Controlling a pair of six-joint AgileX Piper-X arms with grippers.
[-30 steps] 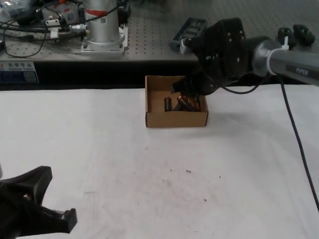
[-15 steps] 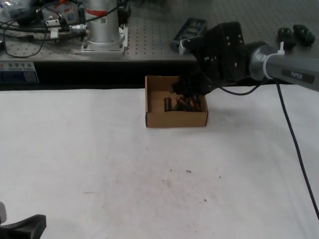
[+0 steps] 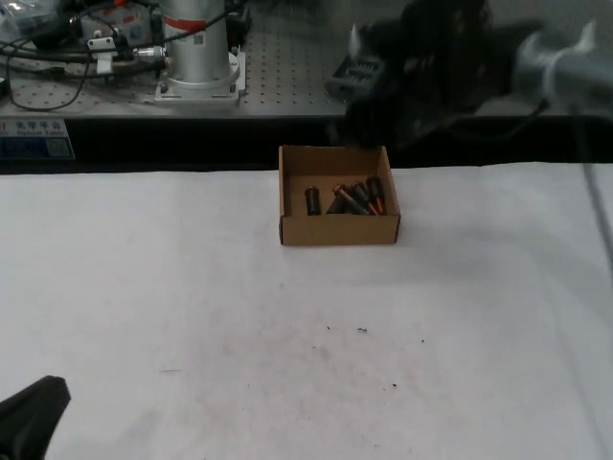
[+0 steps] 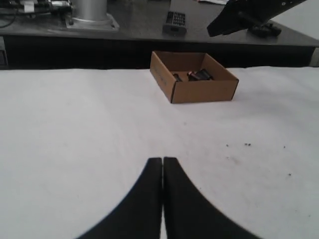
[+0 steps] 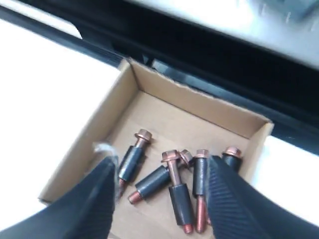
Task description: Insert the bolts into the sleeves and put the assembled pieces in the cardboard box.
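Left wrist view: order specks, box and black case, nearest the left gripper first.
1. Specks, on the cloth ahead of the left gripper.
2. Box, at the cloth's far edge.
3. Black case, on the back bench behind it.

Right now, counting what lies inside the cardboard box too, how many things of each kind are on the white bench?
Bolts in sleeves: 5
Cardboard box: 1
Total: 6

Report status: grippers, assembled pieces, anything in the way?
Left gripper shut, low over bench. Right gripper open above cardboard box. Assembled pieces inside box. No obstruction seen.
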